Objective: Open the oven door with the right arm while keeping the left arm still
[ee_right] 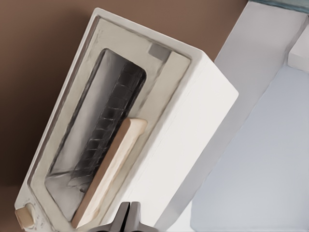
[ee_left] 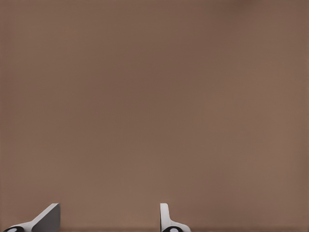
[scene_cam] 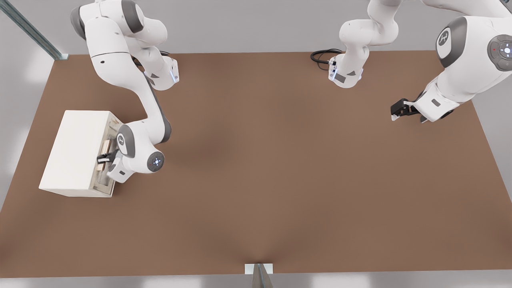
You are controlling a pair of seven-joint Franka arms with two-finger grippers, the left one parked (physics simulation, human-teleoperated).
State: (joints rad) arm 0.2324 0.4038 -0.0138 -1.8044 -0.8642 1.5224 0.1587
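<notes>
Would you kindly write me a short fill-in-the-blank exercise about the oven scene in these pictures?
1. The cream oven stands on the front view's ____ side of the table.
2. The working arm's tool is at the oven door's tan ____.
3. Through the door's window a dark wire ____ shows inside.
4. The table is ____ in colour.

Missing words: left; handle; rack; brown

A wide brown table (scene_cam: 280,168) fills the scene. Around it lies a pale grey floor (scene_cam: 240,24), with metal rails (scene_cam: 32,30) at one corner.
</notes>
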